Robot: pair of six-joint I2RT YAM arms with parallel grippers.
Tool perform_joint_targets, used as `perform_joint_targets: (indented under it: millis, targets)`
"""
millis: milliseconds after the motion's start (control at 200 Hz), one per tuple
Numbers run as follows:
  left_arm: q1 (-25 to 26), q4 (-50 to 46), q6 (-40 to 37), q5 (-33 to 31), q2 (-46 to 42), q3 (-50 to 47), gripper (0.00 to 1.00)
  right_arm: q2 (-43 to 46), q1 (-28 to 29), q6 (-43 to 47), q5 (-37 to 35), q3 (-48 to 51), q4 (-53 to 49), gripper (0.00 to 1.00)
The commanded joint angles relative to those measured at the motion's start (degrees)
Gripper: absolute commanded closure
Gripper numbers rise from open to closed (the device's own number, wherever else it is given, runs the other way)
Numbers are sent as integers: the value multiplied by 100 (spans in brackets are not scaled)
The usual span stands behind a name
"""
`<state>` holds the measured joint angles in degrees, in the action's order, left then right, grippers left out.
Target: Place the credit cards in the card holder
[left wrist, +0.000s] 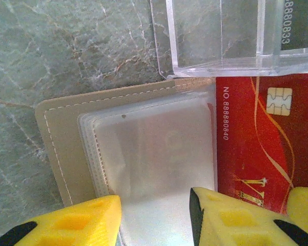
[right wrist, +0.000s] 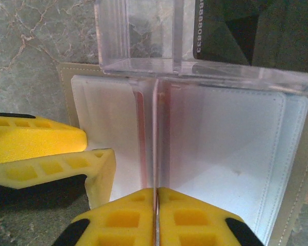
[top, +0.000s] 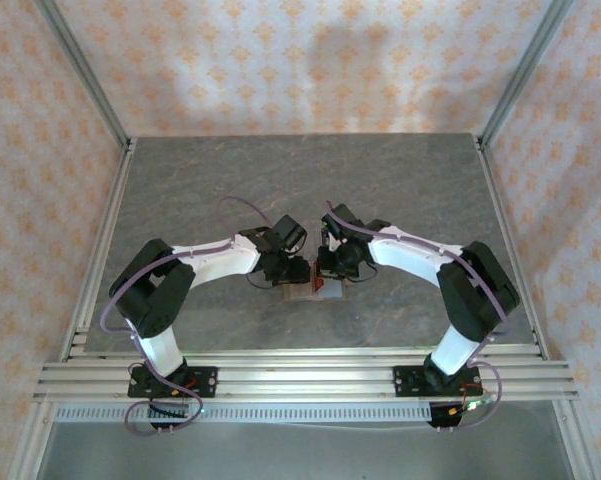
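Left wrist view: the left gripper [left wrist: 154,205] is seen nearest. Its yellow jaws are held moderately apart and closed on nothing, and the clear sleeves of the card holder [left wrist: 59,154] show in the gap between them. The card holder is laid open on the grey marbled desk [left wrist: 51,51], with its olive-brown stitched border framing the sleeves. Just right of the sleeves, a red credit card [left wrist: 256,148] with a gold chip and printed number is seen broadside. Beyond it, at the holder's far edge, a clear rack [left wrist: 215,36] is stood, and a dark card [left wrist: 300,23] is seen in its right-hand compartment.

From the right wrist, the right gripper [right wrist: 156,197] is shown with its jaws pressed together on a thin, red-tinged sheet seen edge-on over the holder's middle. This sheet is taken to be the red credit card.

From the top external camera, both grippers are seen brought together over the holder at mid-desk.
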<state>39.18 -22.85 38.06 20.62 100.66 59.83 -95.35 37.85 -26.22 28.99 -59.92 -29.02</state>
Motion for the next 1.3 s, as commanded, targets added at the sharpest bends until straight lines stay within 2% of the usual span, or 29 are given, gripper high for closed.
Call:
perform_joint_targets:
  millis: [0,45,160,510,981,1136,1296]
  targets:
    - [25,-79,70,-80,-10,-169,59,32,30,-16,-29,-53,-15,96]
    - [16,-88,70,-93,-35,-170,58,58,30,5,-74,-70,-75,100]
    - [22,-133,70,-102,-123,-193,59,82,30,100,-305,-157,-257,100]
    - [11,-272,52,-162,-281,-210,58,271,-189,264,-386,-401,-612,100]
    - [-2,-438,79,-238,-470,-167,58,-338,-762,661,-347,-1083,-763,100]
    - [-16,-700,-39,-340,-704,-130,56,95,-635,545,-149,-644,-413,100]
    - [-16,-1088,-282,-621,-756,42,56,539,-481,354,207,156,496,100]
